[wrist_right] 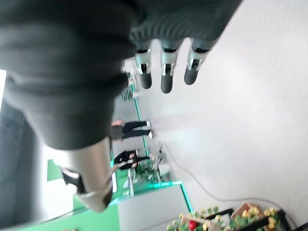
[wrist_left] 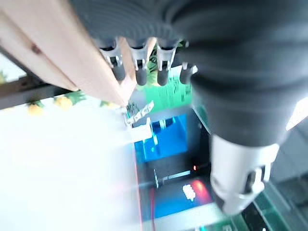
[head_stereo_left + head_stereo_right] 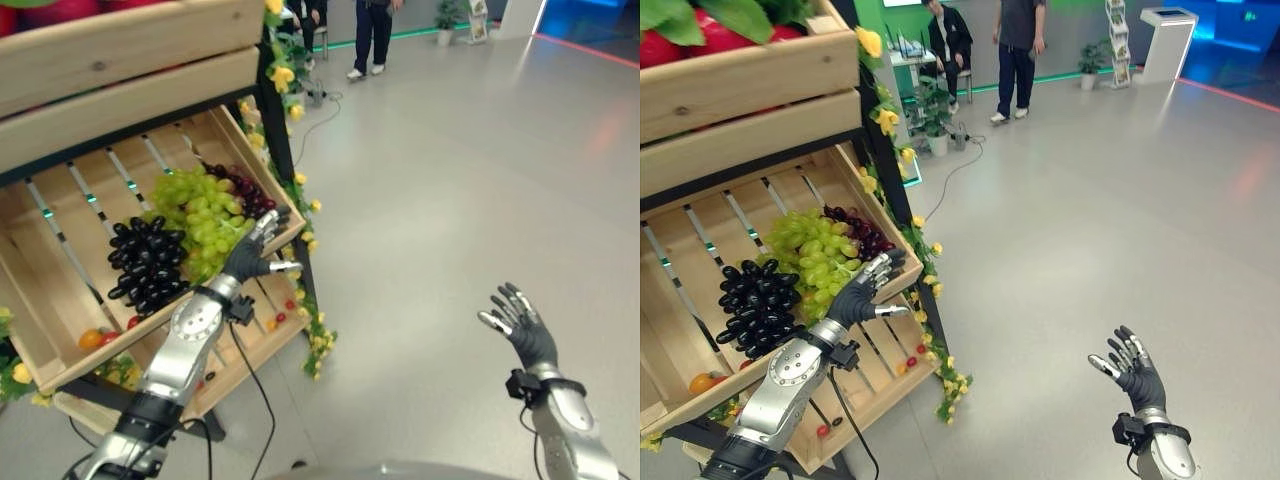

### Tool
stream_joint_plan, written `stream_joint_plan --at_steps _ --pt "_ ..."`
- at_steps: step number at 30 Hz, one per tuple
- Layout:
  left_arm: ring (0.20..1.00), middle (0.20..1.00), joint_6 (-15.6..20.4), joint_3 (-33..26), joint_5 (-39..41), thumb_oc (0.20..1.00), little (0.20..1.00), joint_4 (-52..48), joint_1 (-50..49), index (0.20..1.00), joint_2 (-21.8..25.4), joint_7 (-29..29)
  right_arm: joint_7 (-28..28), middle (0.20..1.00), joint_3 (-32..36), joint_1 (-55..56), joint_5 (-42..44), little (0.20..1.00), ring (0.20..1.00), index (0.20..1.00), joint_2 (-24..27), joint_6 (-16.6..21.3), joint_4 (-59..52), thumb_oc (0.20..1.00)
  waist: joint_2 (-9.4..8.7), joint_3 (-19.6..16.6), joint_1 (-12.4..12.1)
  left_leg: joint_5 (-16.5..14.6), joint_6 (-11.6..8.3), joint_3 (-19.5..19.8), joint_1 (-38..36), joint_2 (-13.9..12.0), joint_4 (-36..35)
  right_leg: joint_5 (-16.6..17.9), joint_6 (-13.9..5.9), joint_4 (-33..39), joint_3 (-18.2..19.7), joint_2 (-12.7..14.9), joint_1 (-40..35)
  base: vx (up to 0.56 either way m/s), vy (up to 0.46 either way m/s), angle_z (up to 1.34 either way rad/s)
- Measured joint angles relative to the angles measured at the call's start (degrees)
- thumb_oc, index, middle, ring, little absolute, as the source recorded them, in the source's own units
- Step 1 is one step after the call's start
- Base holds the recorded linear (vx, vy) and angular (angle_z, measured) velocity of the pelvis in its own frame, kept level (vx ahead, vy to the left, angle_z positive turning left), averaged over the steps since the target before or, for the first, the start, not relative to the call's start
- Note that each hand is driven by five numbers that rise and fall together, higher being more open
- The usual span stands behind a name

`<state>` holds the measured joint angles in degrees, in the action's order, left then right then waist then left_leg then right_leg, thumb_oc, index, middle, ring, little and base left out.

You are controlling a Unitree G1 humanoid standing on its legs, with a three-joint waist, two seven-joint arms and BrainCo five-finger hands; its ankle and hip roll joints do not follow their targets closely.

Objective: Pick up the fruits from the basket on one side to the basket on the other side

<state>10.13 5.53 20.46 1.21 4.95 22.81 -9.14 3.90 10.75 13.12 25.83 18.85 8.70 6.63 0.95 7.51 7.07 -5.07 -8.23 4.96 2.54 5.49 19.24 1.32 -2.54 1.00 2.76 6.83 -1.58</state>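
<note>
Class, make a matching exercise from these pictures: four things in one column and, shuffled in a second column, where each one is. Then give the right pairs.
Things:
1. green grapes
2. black grapes
3. left hand
4. right hand

Places:
A. raised over bare floor, holding nothing
B. at the crate's near edge, fingers straight, beside the green bunch
C. middle of the crate
D. left of the green bunch

Pairs: 1-C, 2-D, 3-B, 4-A
</note>
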Motion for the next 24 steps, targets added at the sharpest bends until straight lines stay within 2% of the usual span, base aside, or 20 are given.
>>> stream_joint_plan --at_steps 1,2,4,7,8,9,10,11,12,13,14,15,16,17,19,20,21,22,23,24 --pt "1.0 1.0 0.6 -0.3 1.3 1.0 1.0 -0.5 -0.9 1.0 -0.5 -0.2 0.0 1.0 0.0 0.4 0.0 1.0 1.0 1.0 0.3 0.6 -0.5 1.0 1.47 -0.2 0.5 -2.6 2.82 0.0 -1.6 1.1 -0.2 -0.2 -0.66 -1.5 0.8 -1.3 1.3 -0.24 0.068 -0.92" --pt "1.0 1.0 0.4 0.0 1.8 1.0 1.0 -1.3 -1.5 1.0 -0.6 -0.9 -0.3 1.0 0.0 1.3 -0.1 1.0 1.0 1.0 -0.7 0.5 -0.1 1.0 1.62 -0.1 2.9 -4.1 5.25 0.9 -3.1 0.4 -3.1 -0.7 -0.82 -4.0 1.5 -2.5 3.4 -0.21 0.064 -0.58" --pt "1.0 1.0 0.5 0.5 3.1 1.0 1.0 -2.6 -2.5 1.0 -1.1 -1.3 -0.5 1.0 -0.2 1.7 -0.4 1.0 1.0 1.0 -2.7 0.7 -0.4 1.0 0.28 0.4 3.9 -4.0 6.15 1.6 -5.2 -0.2 -8.4 -1.1 -1.2 -6.6 3.7 -3.7 6.6 -0.19 0.099 -0.62" --pt "1.0 1.0 0.3 3.9 4.7 1.0 1.0 -1.9 -2.7 1.0 -1.9 -1.7 -0.9 1.0 0.5 1.6 -0.4 1.0 1.0 1.0 -4.6 1.8 0.6 1.0 -2.14 1.2 5.5 -2.1 11.41 -0.9 -6.0 0.2 -15.8 1.0 -2.84 -7.4 6.1 -3.6 11.5 -0.45 0.104 -0.72" --pt "1.0 1.0 0.6 4.1 5.1 1.0 1.0 -2.6 -2.7 1.0 -1.9 -1.9 -0.7 1.0 0.4 1.4 -0.5 1.0 1.0 1.0 -5.8 2.4 1.2 1.0 -3.61 1.4 5.9 -1.2 12.56 -4.0 -4.1 1.5 -15.4 3.9 -4.25 -6.4 7.7 -3.5 14.5 -0.46 0.013 -1.25" --pt "1.0 1.0 1.1 3.8 5.1 1.0 1.0 -3.2 -3.0 1.0 -1.3 -1.6 -0.7 1.0 -0.3 0.6 -0.5 1.0 1.0 1.0 -5.7 2.4 1.6 1.0 -3.74 1.6 4.9 -1.1 12.85 -6.7 -2.6 0.9 -15.4 8.4 -7.97 -3.4 7.8 -3.6 15.7 -0.36 -0.041 -1.57" --pt "1.0 1.0 1.5 3.0 5.0 1.0 1.0 -3.4 -2.9 1.0 -0.5 -1.6 -0.6 1.0 -1.1 -0.5 -0.7 1.0 1.0 1.0 -5.8 2.4 1.8 1.0 -3.71 2.0 4.2 -0.9 13.06 -7.6 -1.4 0.5 -15.8 10.1 -11.17 -1.6 6.9 -3.3 16.5 -0.33 -0.083 -1.37" --pt "1.0 1.0 1.6 1.3 4.7 1.0 1.0 -2.8 -2.6 1.0 -0.4 -1.0 -0.7 1.0 -1.9 -0.9 -1.2 1.0 1.0 1.0 -6.4 2.5 2.0 1.0 -4.05 2.2 4.6 0.0 14.1 -11.0 0.6 0.0 -15.4 7.4 -11.93 -1.8 0.5 -1.6 17.0 -0.4 -0.104 -1.28" --pt "1.0 1.0 1.9 -0.6 3.7 1.0 1.0 -3.3 -3.8 1.0 -0.5 -0.7 -0.7 1.0 -2.8 -1.5 -1.7 1.0 1.0 1.0 -6.3 2.4 2.9 1.0 -4.02 2.3 3.3 -0.2 13.98 -15.1 0.6 -1.1 -15.5 5.7 -10.38 -3.7 -7.8 -0.6 17.3 -0.38 -0.095 -1.92" --pt "1.0 1.0 2.8 -3.9 2.7 1.0 1.0 -3.0 -5.7 1.0 -1.4 0.9 -0.5 1.0 -3.9 -2.0 -2.2 1.0 1.0 1.0 -6.4 2.5 3.0 1.0 -3.76 2.8 0.1 -0.3 13.97 -17.5 1.6 -2.9 -14.3 1.3 -8.77 -9.7 -13.6 1.2 16.6 -0.27 -0.047 -1.56" --pt "1.0 1.0 2.8 -4.9 2.6 1.0 1.0 -2.5 -5.5 1.0 -1.9 1.5 -0.6 1.0 -3.6 -1.2 -2.3 1.0 1.0 1.0 -6.3 3.0 2.7 1.0 -3.0 3.0 0.4 -0.8 13.17 -14.1 1.7 -3.3 -13.7 -0.3 -9.22 -12.2 -13.5 1.6 15.7 -0.21 -0.085 -1.28" --pt "1.0 1.0 3.4 -5.1 2.7 1.0 1.0 -2.7 -6.1 1.0 -2.2 2.3 -0.6 1.0 -3.2 -0.1 -2.3 1.0 1.0 1.0 -6.4 3.1 2.8 1.0 -2.88 3.2 -0.5 0.1 12.74 -13.7 0.9 -3.6 -14.3 -0.3 -8.5 -11.7 -12.0 2.8 10.4 -0.23 -0.131 -0.23" --pt "1.0 1.0 3.6 -5.0 2.6 1.0 1.0 -2.7 -6.1 1.0 -1.4 2.6 -0.6 1.0 -3.3 0.0 -2.4 1.0 1.0 1.0 -6.7 3.1 2.8 1.0 -3.3 3.1 -0.7 0.4 12.52 -14.1 0.8 -3.9 -14.1 -0.1 -8.85 -10.6 -10.6 3.5 7.6 -0.23 -0.13 -0.48" --pt "1.0 1.0 3.7 -5.2 2.5 1.0 1.0 -2.5 -5.9 1.0 -1.3 3.3 -0.6 1.0 -3.8 -1.0 -2.4 1.0 1.0 1.0 -6.7 3.1 2.9 1.0 -3.17 3.4 -2.1 0.6 12.36 -16.0 0.8 -4.7 -13.5 -3.4 -8.94 -12.2 -8.6 4.6 5.4 -0.1 -0.065 -0.65" --pt "1.0 1.0 4.2 -5.3 1.3 1.0 1.0 -2.7 -6.2 1.0 -0.1 4.1 -0.6 1.0 -4.0 -2.7 -2.6 1.0 1.0 1.0 -7.2 3.4 2.7 1.0 -3.95 3.1 -3.8 0.9 10.62 -16.3 1.5 -4.2 -13.2 -1.0 -8.99 -6.5 -9.3 5.7 0.9 -0.2 -0.268 -0.64" --pt "1.0 1.0 4.4 -5.5 0.3 1.0 1.0 -2.4 -6.1 1.0 0.0 4.5 -0.8 1.0 -4.4 -4.4 -2.7 1.0 1.0 1.0 -6.9 3.4 3.0 1.0 -3.11 3.7 -4.2 1.9 10.3 -17.9 1.9 -6.3 -13.7 -2.8 -9.23 -6.2 -9.7 6.7 0.9 -0.23 -0.308 -0.31" --pt "1.0 1.0 4.4 -6.1 -1.0 1.0 1.0 -2.0 -6.5 1.0 -0.6 5.3 -1.5 1.0 -5.2 -6.0 -2.8 1.0 1.0 1.0 -6.3 3.4 3.6 1.0 -2.9 3.7 -4.9 2.5 9.7 -21.4 1.3 -7.6 -14.1 -4.4 -6.97 -7.7 -12.7 7.6 1.7 -0.13 -0.186 -0.89" --pt "1.0 1.0 4.5 -6.5 -2.4 1.0 1.0 -1.9 -7.9 1.0 -0.5 7.0 -2.1 1.0 -6.2 -7.6 -4.0 1.0 1.0 1.0 -6.2 3.5 3.9 1.0 -2.87 3.4 -6.7 2.7 8.13 -24.3 0.8 -8.7 -14.7 -3.7 -8.05 -7.9 -15.2 9.4 3.3 -0.13 -0.194 -1.01" --pt "1.0 1.0 4.7 -6.9 -3.2 1.0 1.0 -2.0 -8.6 1.0 0.5 7.6 -2.6 1.0 -6.7 -8.5 -4.5 1.0 1.0 1.0 -6.6 3.7 3.8 1.0 -4.13 2.8 -7.0 3.1 7.06 -25.2 1.0 -9.1 -14.8 -3.0 -6.78 -6.3 -15.6 10.8 3.2 -0.14 -0.316 -1.09" --pt "1.0 1.0 4.9 -7.5 -4.0 1.0 1.0 -2.0 -9.5 1.0 2.1 8.4 -3.2 1.0 -7.8 -9.0 -5.2 1.0 1.0 1.0 -6.9 3.7 4.2 1.0 -6.1 2.1 -7.9 3.8 5.82 -27.1 0.9 -9.0 -14.7 -2.5 -4.44 -5.2 -18.9 11.9 3.9 -0.03 -0.463 -1.11"
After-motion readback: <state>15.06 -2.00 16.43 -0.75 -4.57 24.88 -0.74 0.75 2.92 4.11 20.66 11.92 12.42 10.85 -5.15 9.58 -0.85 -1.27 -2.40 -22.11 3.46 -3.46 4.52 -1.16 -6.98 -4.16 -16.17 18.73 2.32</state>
